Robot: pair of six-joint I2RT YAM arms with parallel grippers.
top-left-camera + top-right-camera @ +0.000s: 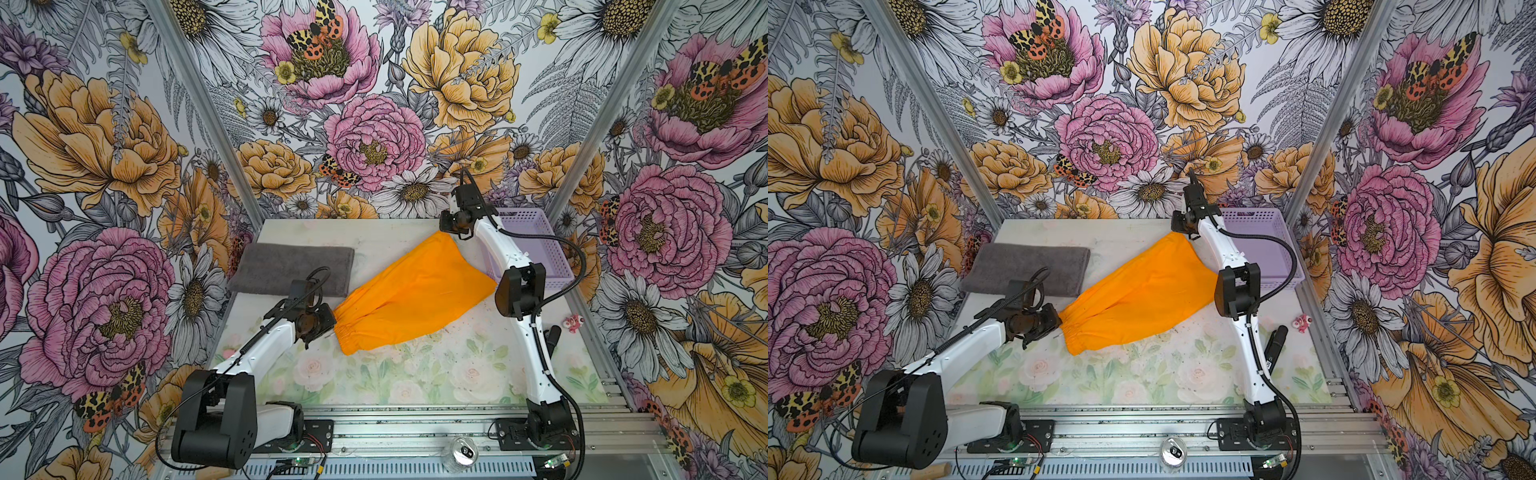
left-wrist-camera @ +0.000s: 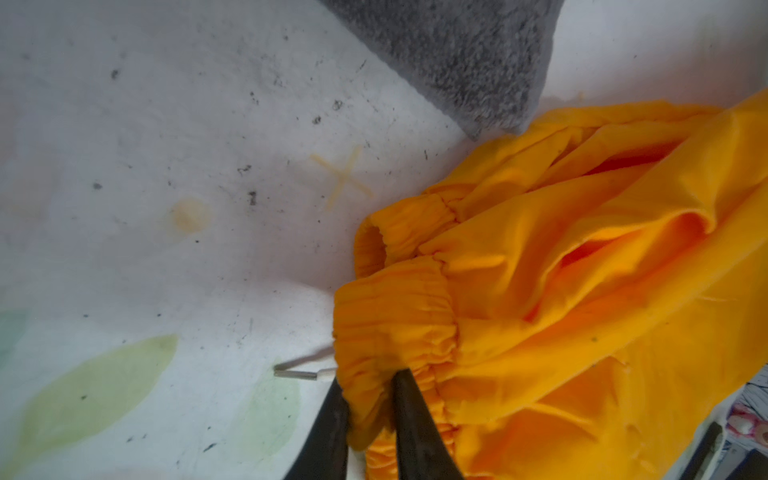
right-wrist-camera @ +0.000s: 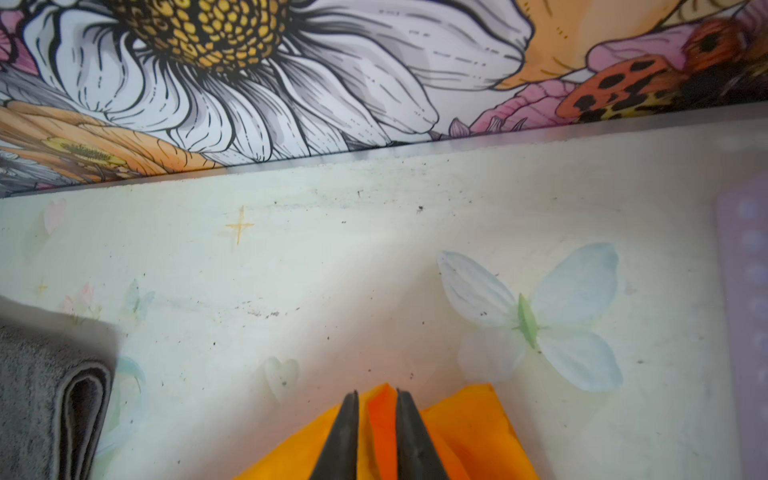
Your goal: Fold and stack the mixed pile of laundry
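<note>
The orange shorts (image 1: 415, 291) (image 1: 1142, 299) lie spread slantwise across the middle of the table, waistband at the near left. My left gripper (image 1: 328, 328) (image 2: 370, 378) stands at the waistband (image 2: 395, 328), jaws slightly parted, with gathered cloth between them. White drawstring tips (image 2: 303, 374) lie on the table beside it. At the shorts' far corner (image 3: 478, 424), my right gripper (image 1: 451, 232) (image 3: 377, 392) also has parted jaws, and a fold of orange cloth rises between them. The folded dark grey towel (image 1: 291, 268) (image 1: 1025, 270) (image 2: 457, 54) (image 3: 33, 395) lies at the back left, apart from both grippers.
A lavender perforated basket (image 1: 536, 249) (image 3: 748, 311) stands at the back right, behind the right arm. A small pink toy (image 1: 573, 322) and a black object (image 1: 552, 336) lie by the right edge. A can (image 1: 461, 453) stands on the front rail.
</note>
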